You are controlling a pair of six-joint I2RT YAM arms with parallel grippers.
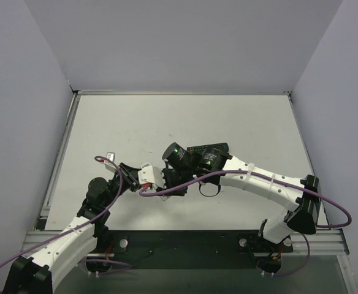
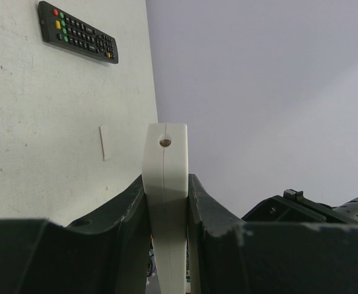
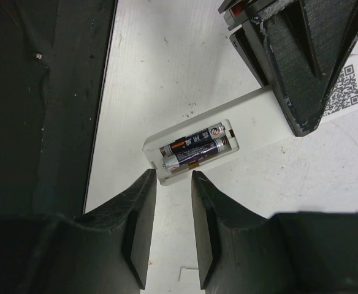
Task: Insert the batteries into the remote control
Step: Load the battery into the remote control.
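Within the left hand (image 2: 167, 196), clamped edgewise: the remote control (image 2: 165, 153).

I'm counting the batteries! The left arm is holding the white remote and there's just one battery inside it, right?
Not one: two batteries lie side by side in the open compartment of the white remote, as the right wrist view shows. The left arm's jaws do hold it.

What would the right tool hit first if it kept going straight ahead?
The right tool would likely meet the white remote, at its open end holding the batteries; depth is unclear.
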